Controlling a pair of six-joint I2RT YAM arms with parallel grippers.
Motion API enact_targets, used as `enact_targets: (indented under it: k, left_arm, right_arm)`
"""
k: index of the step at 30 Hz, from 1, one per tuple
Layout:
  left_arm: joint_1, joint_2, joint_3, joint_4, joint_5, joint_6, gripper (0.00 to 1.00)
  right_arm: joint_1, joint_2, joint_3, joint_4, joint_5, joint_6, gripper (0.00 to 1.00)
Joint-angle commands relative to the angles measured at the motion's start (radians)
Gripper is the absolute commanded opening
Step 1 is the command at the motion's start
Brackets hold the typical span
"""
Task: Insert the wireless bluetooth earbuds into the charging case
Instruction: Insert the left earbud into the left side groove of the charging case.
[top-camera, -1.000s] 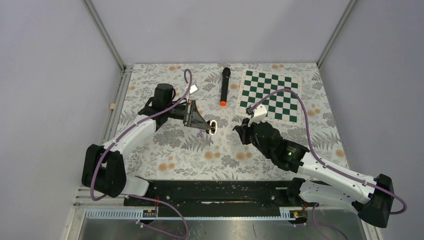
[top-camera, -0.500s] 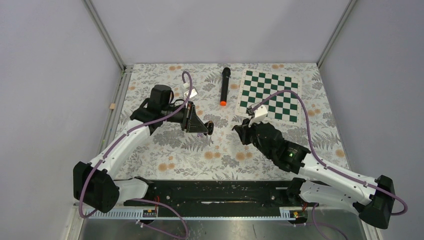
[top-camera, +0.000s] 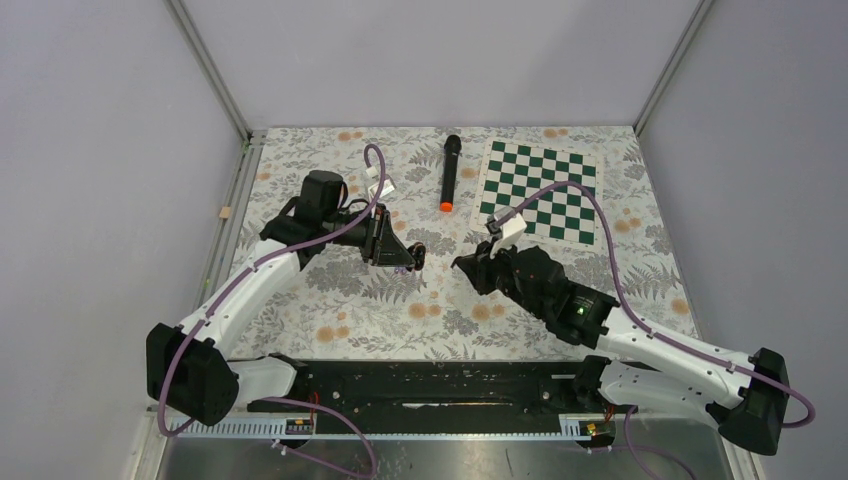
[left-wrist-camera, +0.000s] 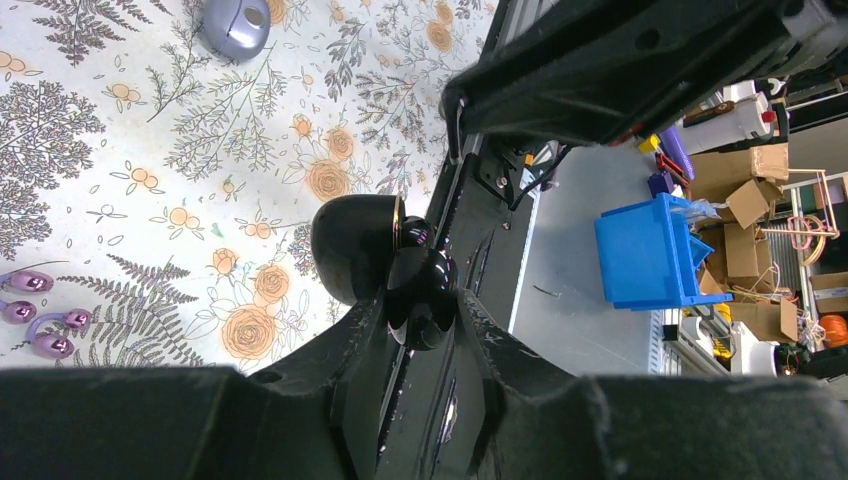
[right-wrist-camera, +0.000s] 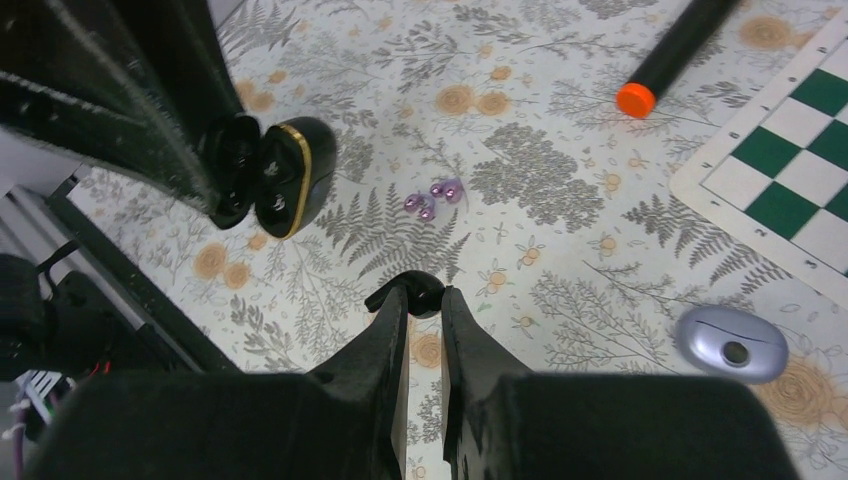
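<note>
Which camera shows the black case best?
The right wrist view: the black case faces it open, gold rim and both halves clear. The left wrist view shows only its rounded back in the left pincer. From the top it is a tiny dark speck.
</note>
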Motion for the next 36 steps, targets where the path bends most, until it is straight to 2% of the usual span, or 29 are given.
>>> enact_targets:
  k: [1,7,11,17,25,30,36]
  left_arm:
    - [-0.004,-0.011,0.042,0.023,0.002,0.011,0.0]
    - [-0.004,0.031,0.076,-0.008,0.023,-0.056,0.0]
    - [-0.004,0.141,0.117,-0.057,0.122,-0.171,0.0]
    - [-0.004,0.178,0.103,0.0,0.188,-0.286,0.0]
    - [-0.004,0.181,0.108,0.009,0.243,-0.33,0.0]
    - [-0.004,0.18,0.097,0.009,0.275,-0.343,0.0]
    - [-0.003,0.18,0.092,0.01,0.271,-0.344,0.0]
  right_arm:
    - [0.071,0.021,0.028,0.068,-0.02,-0.02,0.0]
    - [0.115,0.013,0.004,0.154,-0.004,-0.088,0.0]
    - [0.122,0.007,0.006,0.191,-0.038,-0.175,0.0]
    - [0.121,-0.003,-0.004,0.217,-0.125,-0.335,0.0]
    - [0.121,-0.009,-0.028,0.243,-0.184,-0.467,0.0]
    - [0.121,-0.013,-0.08,0.341,-0.184,-0.57,0.0]
    - [0.121,0.021,-0.044,0.356,-0.201,-0.594,0.0]
